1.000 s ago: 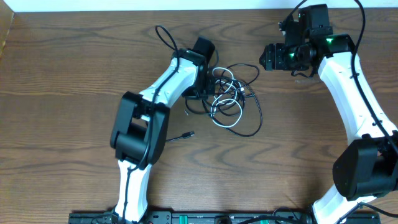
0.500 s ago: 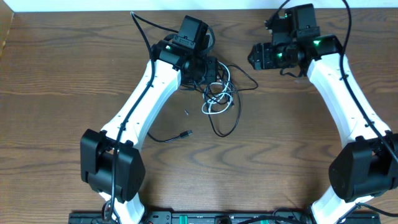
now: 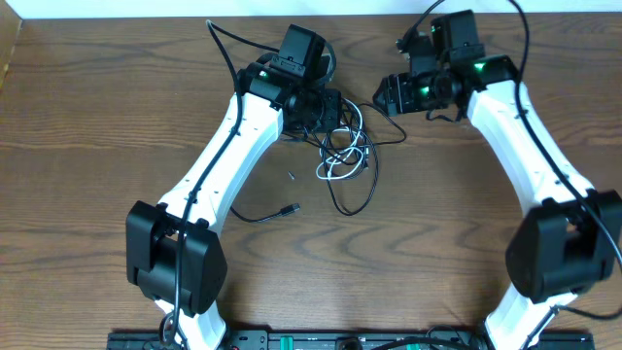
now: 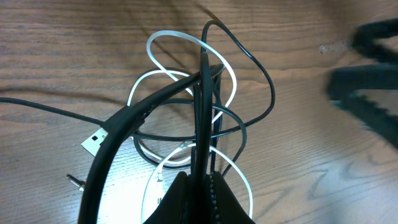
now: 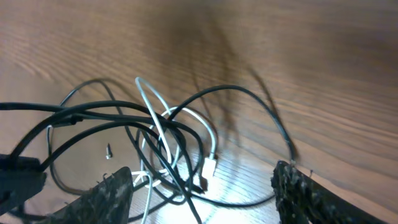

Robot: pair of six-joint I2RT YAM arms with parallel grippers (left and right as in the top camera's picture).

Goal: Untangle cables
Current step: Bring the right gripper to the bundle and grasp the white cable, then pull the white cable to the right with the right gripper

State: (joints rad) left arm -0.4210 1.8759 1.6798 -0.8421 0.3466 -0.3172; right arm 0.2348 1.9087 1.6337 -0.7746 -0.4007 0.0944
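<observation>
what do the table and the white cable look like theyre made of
Table: wood or wood-look laminate, brown with clear grain, faint sheen. White cable: probably a plastic-jacketed cord, smooth and slightly glossy, flexing into loose loops.

The overhead camera looks straight down on the whole table [image 3: 97,194]. The left wrist camera peers steeply down, very near the cables [image 4: 199,124]; the right wrist camera views that same tangle low and slanting, from its right side
</observation>
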